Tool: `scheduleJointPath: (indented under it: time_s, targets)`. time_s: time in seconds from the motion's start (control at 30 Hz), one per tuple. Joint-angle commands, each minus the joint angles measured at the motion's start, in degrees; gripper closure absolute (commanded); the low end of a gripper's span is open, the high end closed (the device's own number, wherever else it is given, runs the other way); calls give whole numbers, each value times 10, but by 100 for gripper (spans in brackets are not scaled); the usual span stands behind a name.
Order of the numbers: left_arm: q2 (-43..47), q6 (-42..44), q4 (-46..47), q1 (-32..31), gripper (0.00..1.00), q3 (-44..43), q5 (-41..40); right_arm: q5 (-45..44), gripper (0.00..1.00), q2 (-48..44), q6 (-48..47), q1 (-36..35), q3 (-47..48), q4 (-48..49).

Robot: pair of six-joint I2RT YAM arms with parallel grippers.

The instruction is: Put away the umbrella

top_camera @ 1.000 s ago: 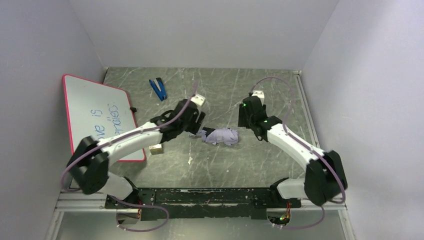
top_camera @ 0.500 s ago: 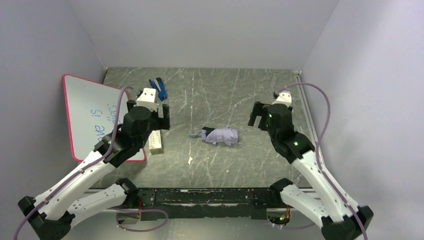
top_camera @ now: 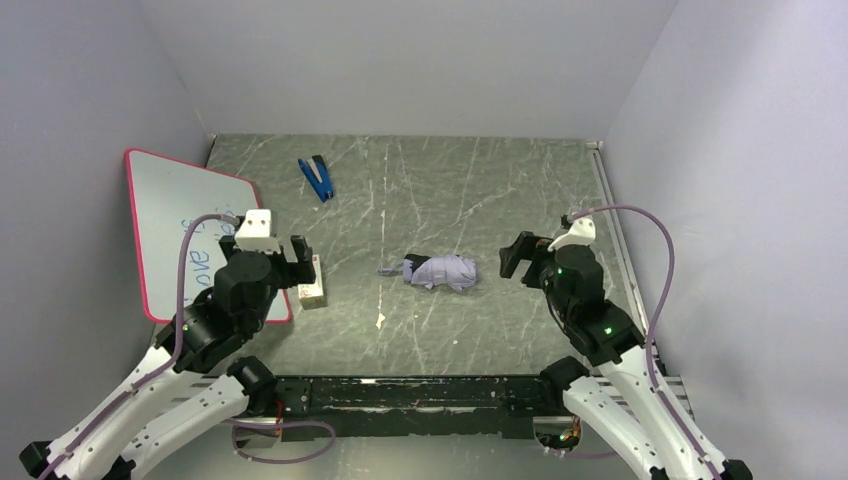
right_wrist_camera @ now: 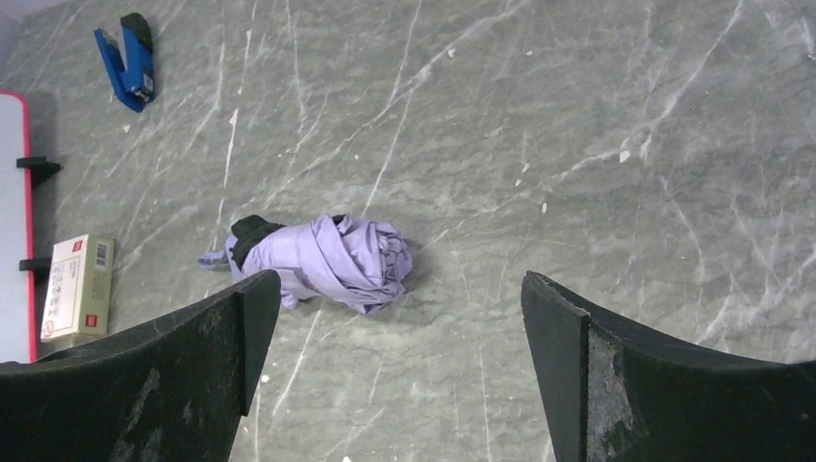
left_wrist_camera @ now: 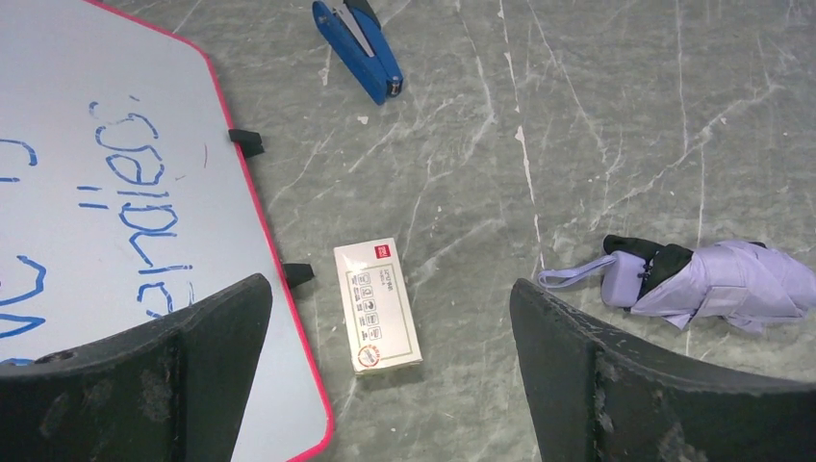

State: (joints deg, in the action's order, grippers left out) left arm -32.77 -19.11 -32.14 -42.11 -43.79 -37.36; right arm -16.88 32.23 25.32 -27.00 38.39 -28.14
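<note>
The umbrella (top_camera: 440,272) lies folded in a bunched lavender bundle at the middle of the grey table, its handle and strap pointing left. It also shows in the left wrist view (left_wrist_camera: 722,284) and the right wrist view (right_wrist_camera: 327,260). My left gripper (top_camera: 298,252) is open and empty, raised well to the umbrella's left, over a small box; its fingers frame the box in its wrist view (left_wrist_camera: 390,289). My right gripper (top_camera: 515,256) is open and empty, raised to the umbrella's right, with the umbrella's end partly showing between its fingers (right_wrist_camera: 399,284) in its wrist view.
A whiteboard (top_camera: 185,225) with a red rim and blue writing lies at the left. A small cream box (top_camera: 311,291) sits by its right edge. A blue stapler (top_camera: 317,178) lies at the back left. Grey walls close in the left, back and right.
Both arms have risen and moved outwards from the umbrella, the left arm swinging left over the box and whiteboard. The umbrella has not moved.
</note>
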Motion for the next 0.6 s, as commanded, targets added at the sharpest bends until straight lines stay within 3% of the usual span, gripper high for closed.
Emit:
scheduleJointPath:
  time_s: [0.0,0.27,0.57]
  targets:
    - [9,-7,24,0,3,11,-25,5,0,10,-2,1,11,14]
    - [-39,-18,0,0,3,-10,-48,7,0,17,-10,2,6,26]
    - [-11,-16,14,1,3,3,-52,2,0,-4,-15,2,-4,34]
